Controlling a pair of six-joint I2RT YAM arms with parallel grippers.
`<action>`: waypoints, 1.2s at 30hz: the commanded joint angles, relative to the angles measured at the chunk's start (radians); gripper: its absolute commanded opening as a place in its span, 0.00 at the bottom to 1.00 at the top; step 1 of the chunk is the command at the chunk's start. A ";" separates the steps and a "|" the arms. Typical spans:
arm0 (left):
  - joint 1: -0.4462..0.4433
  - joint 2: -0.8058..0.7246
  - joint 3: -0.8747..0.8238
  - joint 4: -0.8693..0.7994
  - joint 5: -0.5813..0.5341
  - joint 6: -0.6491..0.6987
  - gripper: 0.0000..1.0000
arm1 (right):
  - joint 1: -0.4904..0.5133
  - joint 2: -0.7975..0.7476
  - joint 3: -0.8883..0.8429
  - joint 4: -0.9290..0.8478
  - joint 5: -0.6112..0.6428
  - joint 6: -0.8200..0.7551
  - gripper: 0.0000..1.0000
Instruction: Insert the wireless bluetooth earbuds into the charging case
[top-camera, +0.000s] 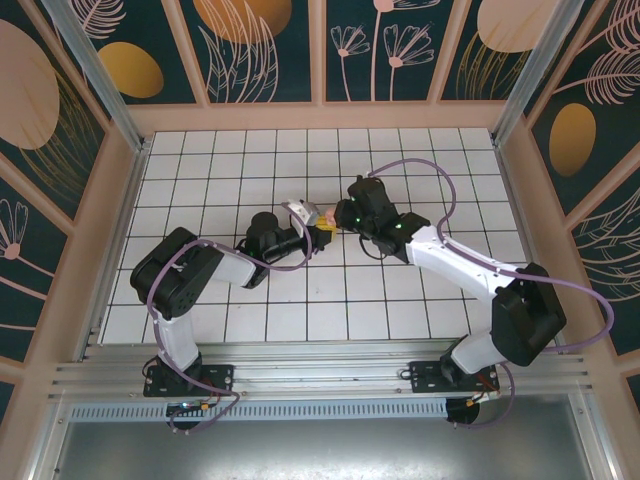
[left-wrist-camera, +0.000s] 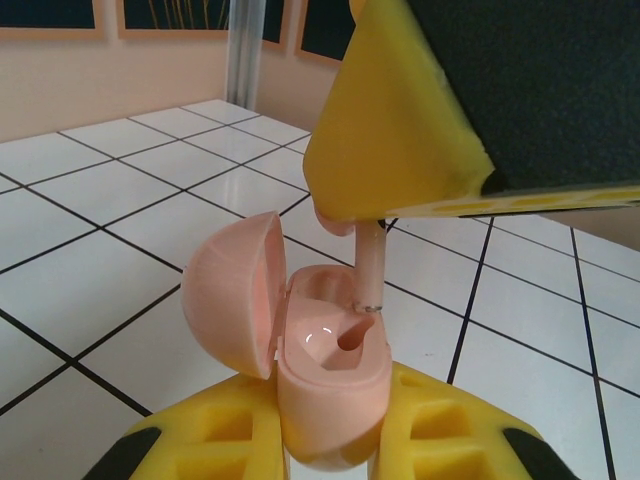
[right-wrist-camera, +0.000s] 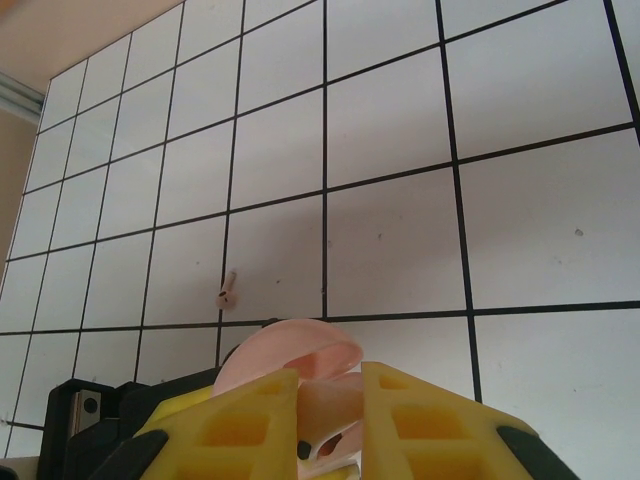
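- My left gripper (left-wrist-camera: 335, 435) pinches the charging case (left-wrist-camera: 335, 375) by its lower body, one yellow finger on each side. It holds the case off the table (left-wrist-camera: 90, 250) with the mouth facing up.
- The lid (left-wrist-camera: 228, 295) hangs open to the left in the left wrist view, so the wells are exposed.
- My right gripper (right-wrist-camera: 330, 405) is pressed onto an earbud (left-wrist-camera: 368, 262) at its bulb end. The stem points down, and its ringed tip is right at the rim of a well, not yet seated.
- The second earbud (right-wrist-camera: 227, 292) lies loose on the table, well apart from both grippers, so it can wait.
- For this step I judge that alignment matters more than force. The tip seems to sit toward the right rim of the opening, so I would shift it a touch inward. I would also square the stem with the well before lowering.
- I would keep the left arm rigid and do all the moving with the right, slowly, watching the left wrist view.
- I would let go only once the bulb lies flush in its cup, open the fingers slightly, and retreat straight up so the bud is not dragged out.
- The main risk is the right gripper's broad finger just over the case. A sideways slip could knock the lid or lever the case out of my pinch.
- I cannot tell whether this well is the one shaped for this bud. If it resists, I would try the other well rather than push.
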 joint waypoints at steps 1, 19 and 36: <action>-0.009 -0.011 0.031 0.034 0.011 -0.019 0.07 | 0.018 0.022 0.033 -0.035 0.062 -0.024 0.19; -0.010 -0.024 0.024 0.019 0.017 -0.005 0.07 | 0.025 -0.029 0.035 -0.026 0.149 -0.038 0.19; -0.016 -0.030 0.022 0.031 0.017 -0.005 0.07 | 0.018 -0.007 0.010 -0.036 0.141 -0.032 0.19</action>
